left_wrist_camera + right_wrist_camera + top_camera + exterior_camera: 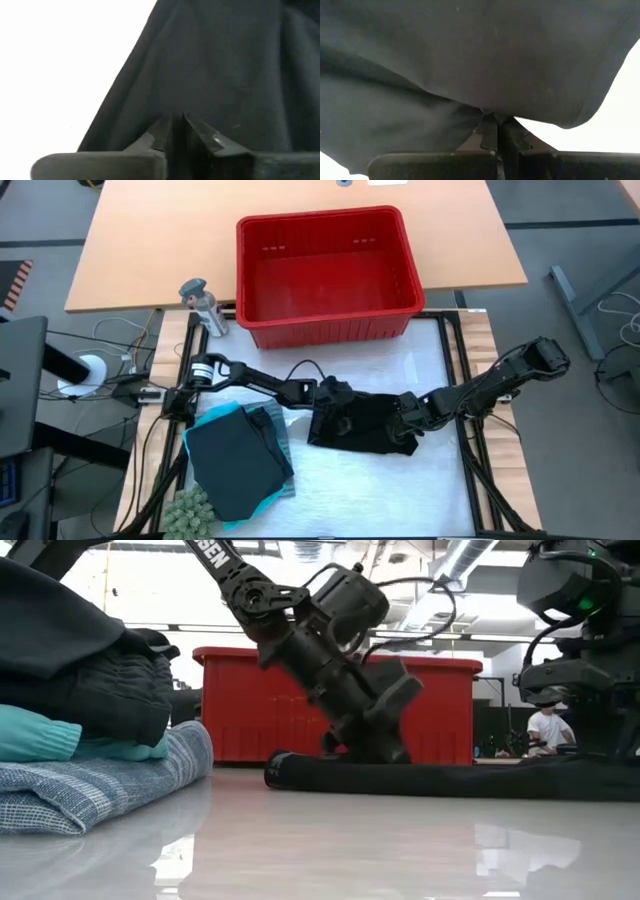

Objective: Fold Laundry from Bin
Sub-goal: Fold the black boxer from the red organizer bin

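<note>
Two grippers, left gripper (338,408) and right gripper (408,420), pinch fingers closed on the black garment (365,423) lying flat mid-worktop (400,490) before the empty red bin (325,275). A tidy fold likely needs both edges lifted evenly. The cloth looks matte, limp, creased.

On my left arm (225,565), seen low from the table top, white capital letters run along the dark link; only "SSEN" shows, cut off at the top edge; I read nothing else anywhere
</note>
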You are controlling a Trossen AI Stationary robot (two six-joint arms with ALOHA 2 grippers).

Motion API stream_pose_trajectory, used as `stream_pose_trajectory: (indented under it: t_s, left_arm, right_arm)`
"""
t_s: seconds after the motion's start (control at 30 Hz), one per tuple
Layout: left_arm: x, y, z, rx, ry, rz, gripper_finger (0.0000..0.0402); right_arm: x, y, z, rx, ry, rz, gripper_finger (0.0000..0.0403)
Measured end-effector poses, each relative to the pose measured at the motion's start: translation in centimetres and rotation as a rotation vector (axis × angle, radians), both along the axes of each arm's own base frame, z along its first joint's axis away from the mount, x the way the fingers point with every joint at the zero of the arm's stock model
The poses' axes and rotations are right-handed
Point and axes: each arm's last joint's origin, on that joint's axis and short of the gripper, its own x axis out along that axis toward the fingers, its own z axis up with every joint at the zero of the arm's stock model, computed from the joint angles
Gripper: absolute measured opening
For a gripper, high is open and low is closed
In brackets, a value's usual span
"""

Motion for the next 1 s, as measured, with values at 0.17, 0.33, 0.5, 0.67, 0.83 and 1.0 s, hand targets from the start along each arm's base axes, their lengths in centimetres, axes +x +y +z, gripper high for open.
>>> stream_pose_trajectory:
  t_s: [0.17, 0.33, 0.5, 0.67, 0.83, 1.0]
  left_arm:
    - [-0.6, 0.9, -0.5, -0.015, 0.081, 0.063, 0.0004]
    - [-1.0, 1.5, -0.8, -0.031, 0.133, 0.099, 0.0003]
    - [-1.0, 1.4, -0.7, -0.046, 0.125, 0.09, 0.0004]
    - [-1.0, 1.3, 0.6, -0.12, 0.075, 0.101, 0.0004]
    - [-1.2, 1.2, 3.1, -0.164, 0.014, 0.096, 0.0004]
    - [-2.1, 0.9, 6.9, -0.231, -0.042, 0.044, 0.0004]
  right_arm:
    - [-0.1, 0.3, 0.0, 0.005, -0.003, 0.016, 0.0023]
    - [-0.2, 0.5, 0.0, 0.001, 0.005, 0.028, 0.0023]
    - [0.3, 0.7, 0.9, -0.001, -0.017, 0.072, 0.0023]
    - [1.5, 0.6, 3.1, -0.021, -0.035, 0.119, 0.0023]
    - [2.7, 0.0, 4.9, -0.04, -0.081, 0.144, 0.0023]
    - [3.7, -0.9, 6.1, -0.054, -0.13, 0.158, 0.0023]
